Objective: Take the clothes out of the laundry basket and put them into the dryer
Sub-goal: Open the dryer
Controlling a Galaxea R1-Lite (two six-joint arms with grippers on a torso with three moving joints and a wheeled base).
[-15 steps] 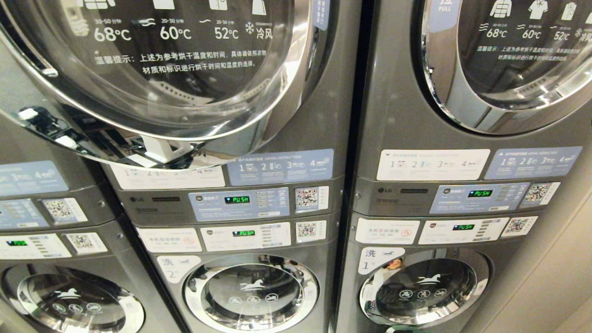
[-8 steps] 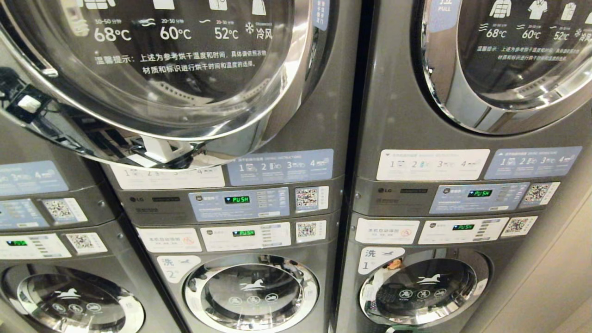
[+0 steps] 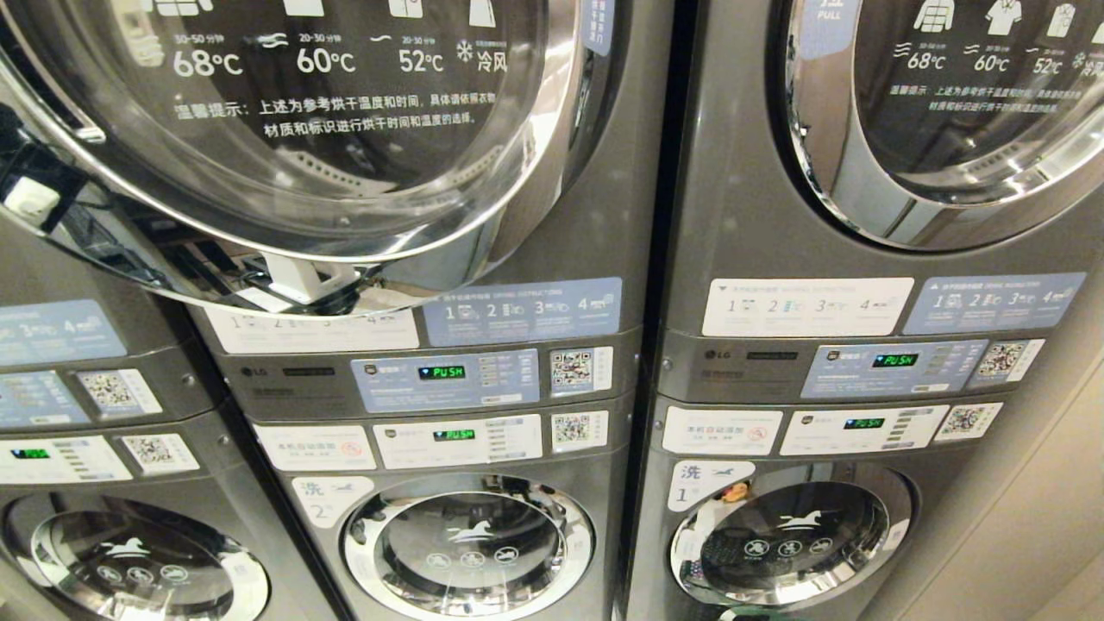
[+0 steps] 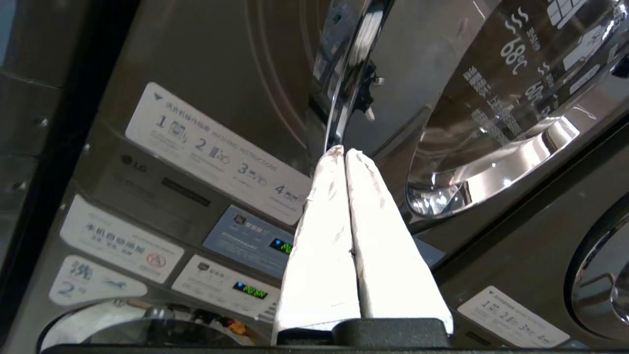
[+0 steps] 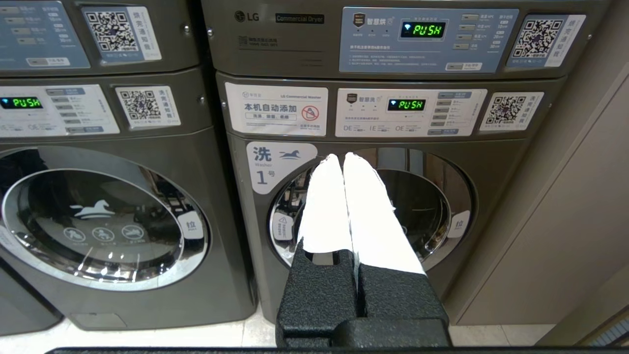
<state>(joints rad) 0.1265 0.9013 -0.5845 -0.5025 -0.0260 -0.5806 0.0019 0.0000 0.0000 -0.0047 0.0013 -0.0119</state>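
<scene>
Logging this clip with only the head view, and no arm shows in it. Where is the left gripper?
Observer: The left gripper, fingers shut and empty, points at the chrome edge of the dryer door.
Operator: Touching it?
Observer: The tips sit right at that edge, but I cannot tell whether they touch it.
Operator: And the right one?
Observer: The right gripper, fingers shut and empty, faces the washer door marked 1.
</scene>
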